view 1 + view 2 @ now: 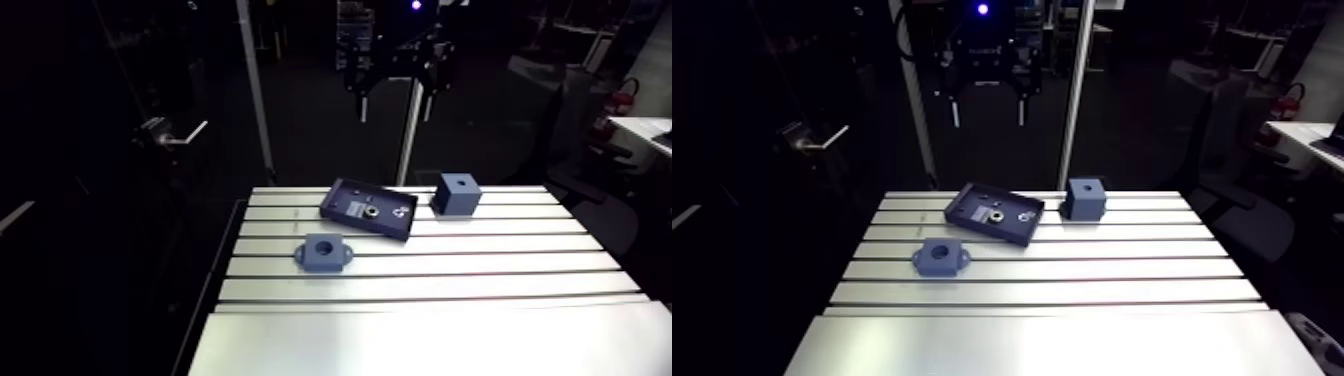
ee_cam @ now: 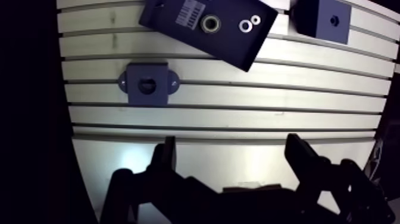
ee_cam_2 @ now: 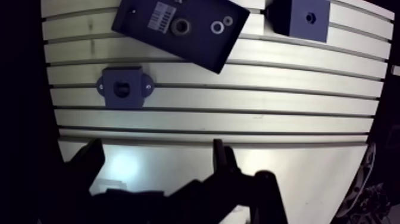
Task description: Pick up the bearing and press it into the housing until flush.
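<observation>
Housing (image 2: 147,84) sits leftmost on the counter (image 2: 238,95). Beside it, a dark tray (image 2: 229,47) holds the bearing (image 2: 209,24), two washers (image 2: 244,25) and an unreadable striped label (image 2: 190,10). A blue cube (image 2: 315,24) stands rightmost. The hand (image 2: 232,143) hangs open and empty, well apart from them.

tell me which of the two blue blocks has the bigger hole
The flanged housing, with its wide round bore and an ear on each side. The plain cube beside the tray has only a small hole in its top.
</observation>
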`<state>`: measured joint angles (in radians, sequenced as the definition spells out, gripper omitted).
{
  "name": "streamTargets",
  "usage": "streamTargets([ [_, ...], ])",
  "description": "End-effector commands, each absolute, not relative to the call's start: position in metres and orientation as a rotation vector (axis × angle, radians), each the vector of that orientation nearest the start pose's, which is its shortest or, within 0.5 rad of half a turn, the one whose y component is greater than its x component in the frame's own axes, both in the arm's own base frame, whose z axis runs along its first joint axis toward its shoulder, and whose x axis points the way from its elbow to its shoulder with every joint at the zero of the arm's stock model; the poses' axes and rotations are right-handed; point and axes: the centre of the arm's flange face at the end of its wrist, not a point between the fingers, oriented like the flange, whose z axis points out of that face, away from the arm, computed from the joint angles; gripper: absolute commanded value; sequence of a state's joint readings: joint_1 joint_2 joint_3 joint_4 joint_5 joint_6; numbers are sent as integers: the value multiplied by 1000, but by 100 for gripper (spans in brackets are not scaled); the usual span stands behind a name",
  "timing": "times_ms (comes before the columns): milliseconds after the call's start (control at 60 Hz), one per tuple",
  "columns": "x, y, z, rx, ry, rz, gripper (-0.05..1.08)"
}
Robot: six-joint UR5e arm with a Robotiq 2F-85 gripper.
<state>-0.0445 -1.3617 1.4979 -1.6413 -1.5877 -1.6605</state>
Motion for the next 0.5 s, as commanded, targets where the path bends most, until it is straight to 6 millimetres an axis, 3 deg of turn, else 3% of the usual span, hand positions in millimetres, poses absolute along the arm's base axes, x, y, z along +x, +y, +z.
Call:
streamTargets([
  [17,-609,-104,371,-64,3072,30,0],
  [333,-628,-103,313,-40,3089,34,0],
  [350,-631,-103,303,-40,3101,36,1],
  [500,-635,-103,292,-42,3123,38,1],
])
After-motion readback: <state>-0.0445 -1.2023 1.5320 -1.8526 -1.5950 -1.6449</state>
